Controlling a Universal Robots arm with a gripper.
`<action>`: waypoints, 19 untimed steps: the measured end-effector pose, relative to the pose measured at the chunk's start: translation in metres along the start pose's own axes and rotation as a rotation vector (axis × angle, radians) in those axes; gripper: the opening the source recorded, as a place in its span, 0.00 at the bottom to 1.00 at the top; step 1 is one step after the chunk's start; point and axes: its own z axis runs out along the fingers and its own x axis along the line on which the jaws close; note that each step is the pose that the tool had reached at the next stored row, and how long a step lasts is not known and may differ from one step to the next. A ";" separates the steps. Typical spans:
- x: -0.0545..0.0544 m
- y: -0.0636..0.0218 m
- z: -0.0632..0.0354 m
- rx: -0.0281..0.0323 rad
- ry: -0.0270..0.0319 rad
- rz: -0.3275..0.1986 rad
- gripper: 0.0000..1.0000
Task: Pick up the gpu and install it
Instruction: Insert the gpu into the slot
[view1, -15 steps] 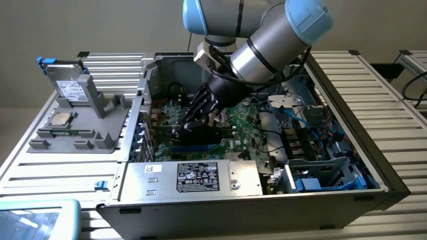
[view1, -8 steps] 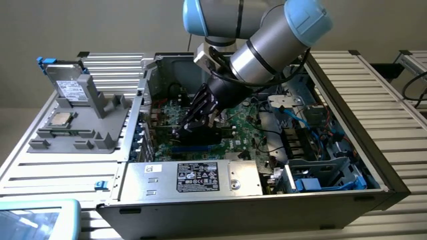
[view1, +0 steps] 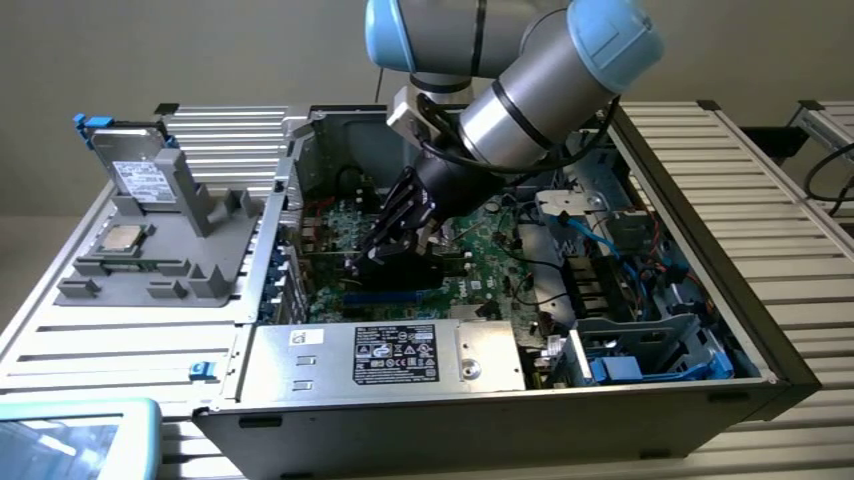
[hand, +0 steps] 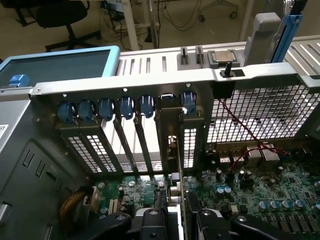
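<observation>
Inside the open computer case (view1: 667, 400), my gripper (view1: 400, 252) is shut on the gpu (view1: 424, 272), a black-faced card held upright just over the green motherboard (view1: 501, 265), near the middle of the board. In the wrist view the gpu (hand: 181, 205) appears edge-on between my two black fingers (hand: 150, 220). Its silver end bracket (hand: 172, 150) stands against the case's rear slot row, in the opening beside the perforated slot covers (hand: 145, 145). Whether the card's lower edge sits in a slot is hidden by the card and my fingers.
A silver power supply (view1: 387, 355) lies along the near side of the case. At the exterior view's right are a drive cage (view1: 641, 350) and cables (view1: 587, 235). A grey fixture (view1: 147, 260) outside the case holds a labelled drive (view1: 140, 175) and a chip (view1: 123, 238). Blue clips (hand: 125, 107) line the rear slots.
</observation>
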 end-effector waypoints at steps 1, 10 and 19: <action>0.000 0.0002 0.0002 0.0004 -0.0004 0.000 0.28; 0.000 0.0018 0.0020 0.0059 -0.0109 -0.009 0.28; 0.001 0.0021 0.0029 0.0062 -0.0135 -0.011 0.28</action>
